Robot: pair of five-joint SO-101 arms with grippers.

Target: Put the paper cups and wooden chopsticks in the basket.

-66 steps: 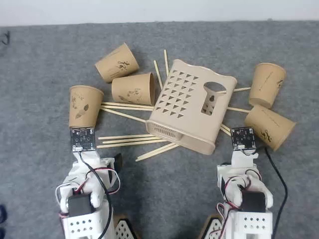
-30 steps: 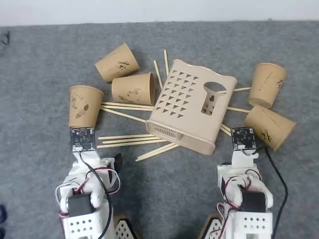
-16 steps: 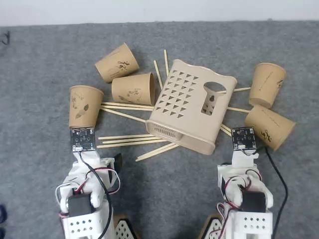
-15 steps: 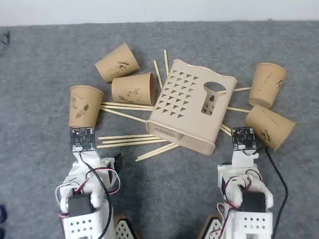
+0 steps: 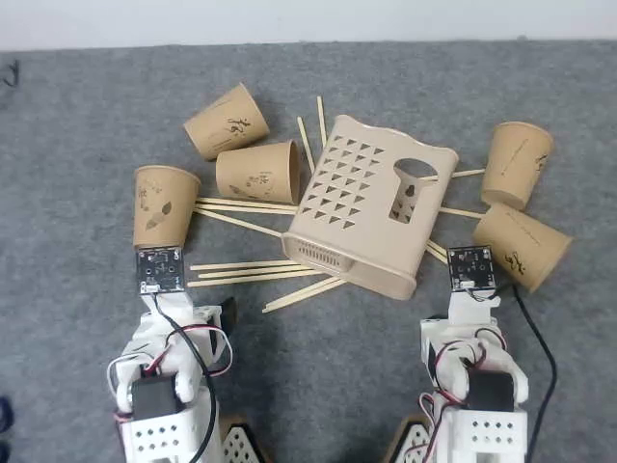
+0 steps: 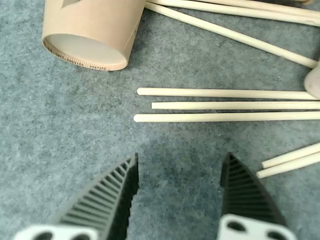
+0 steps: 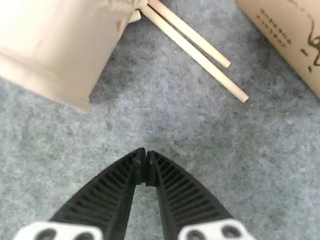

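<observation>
A: What's under everything?
B: Grey carpet (image 5: pixel 87 116), short pile, fuzzy texture. Covers the table nearly edge to edge in the high view.
A: Far side?
B: Pale strip (image 5: pixel 308 19) along the far edge, plain, approx. straight border w/ the carpet.
A: Left edge?
B: Small dark mark (image 5: pixel 8 73) on the carpet near the far left corner, partly cut off; can't tell what it is. Also a dark blue bit (image 5: pixel 5 417) at the near left edge, mostly cut off, can't ID it.
</observation>
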